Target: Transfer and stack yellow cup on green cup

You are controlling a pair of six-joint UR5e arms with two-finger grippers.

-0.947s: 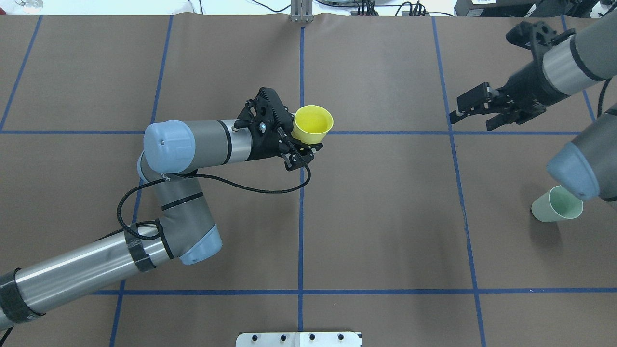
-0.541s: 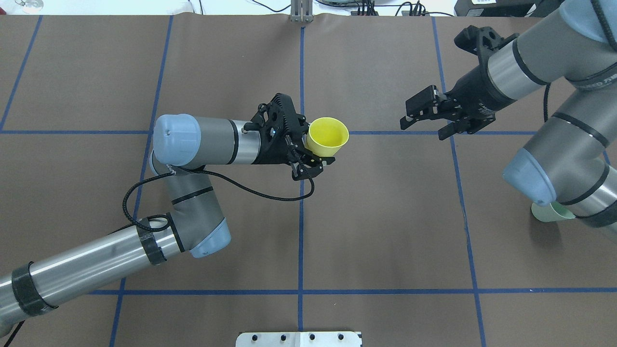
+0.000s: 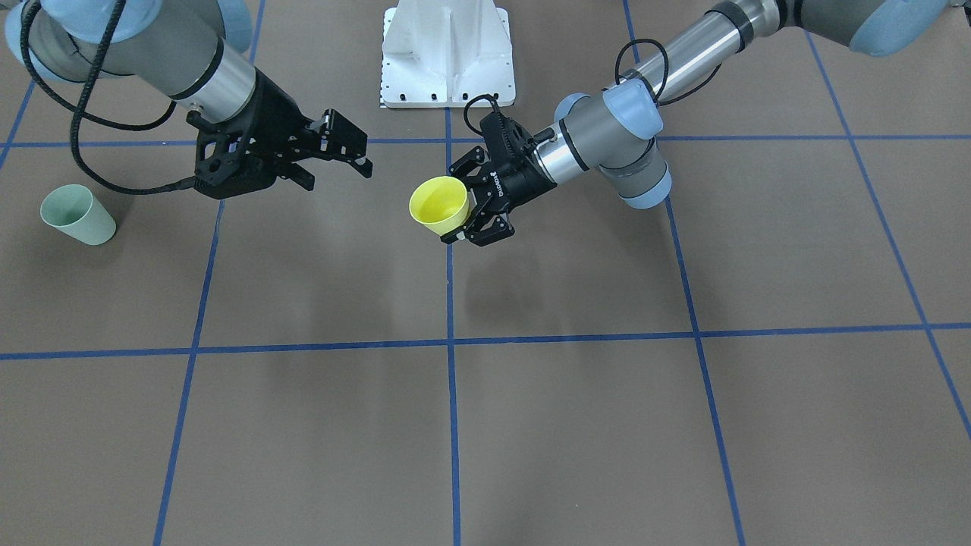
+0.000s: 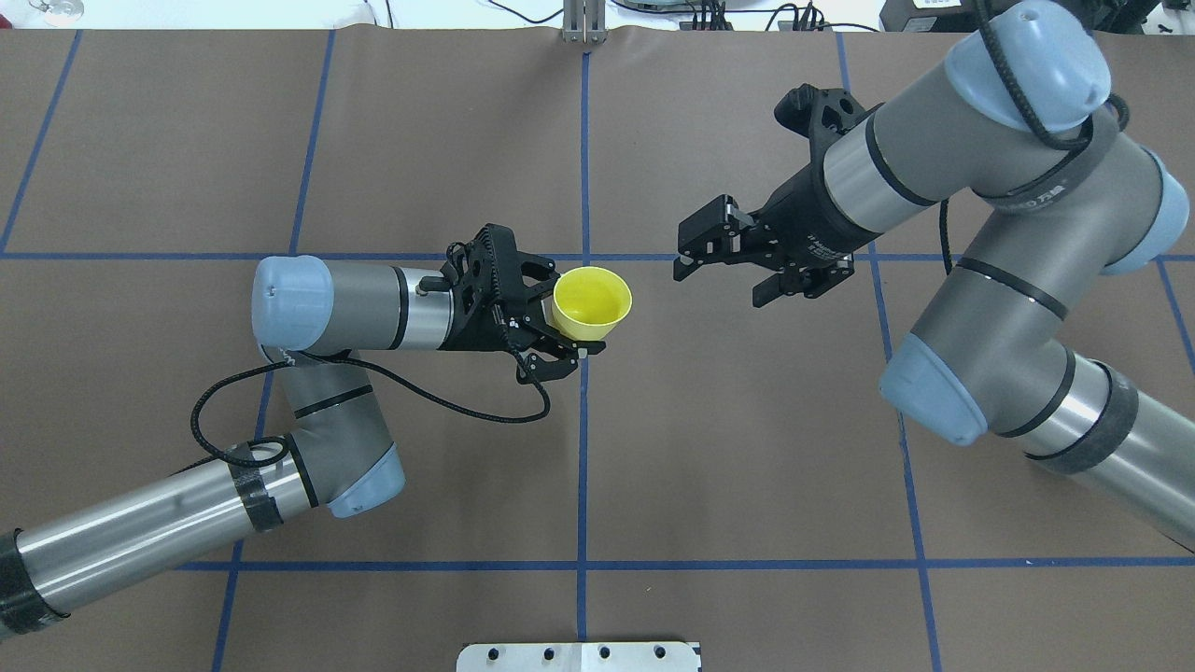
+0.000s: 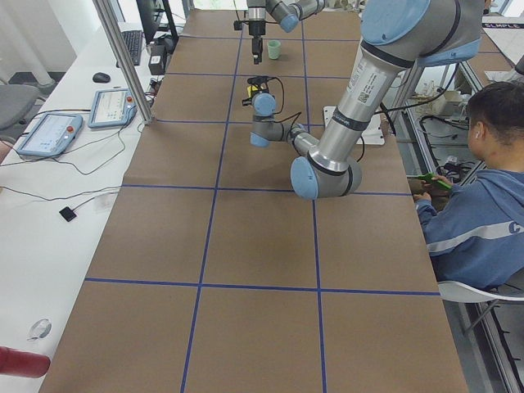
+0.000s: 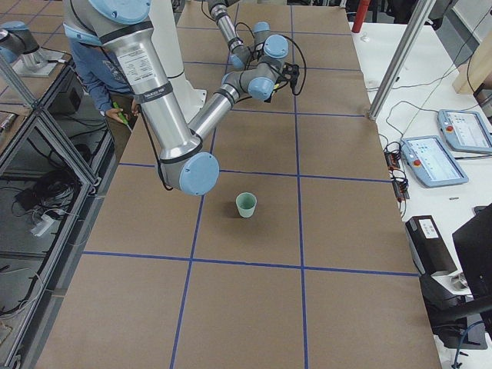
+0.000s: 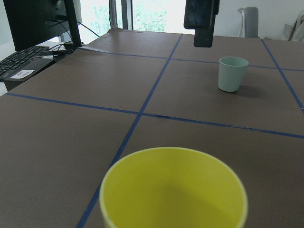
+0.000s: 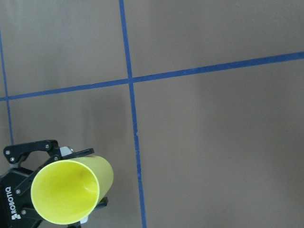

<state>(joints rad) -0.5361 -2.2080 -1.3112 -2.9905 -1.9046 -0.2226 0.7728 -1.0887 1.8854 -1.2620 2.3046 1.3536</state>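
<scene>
— Where's the yellow cup [image 4: 592, 301]?
— Clamped in my left gripper [image 4: 571, 315], held above mid-table. My right gripper [image 4: 719, 282] hangs spread nearby; the green cup [image 3: 78, 215] stands well apart, rightward.
— Advice?
— Grip the wall squarely before my left lets go.

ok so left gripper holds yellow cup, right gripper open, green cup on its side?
No: the green cup stands upright, per the left wrist view. The left gripper does hold the yellow cup; the right gripper is open.
</scene>
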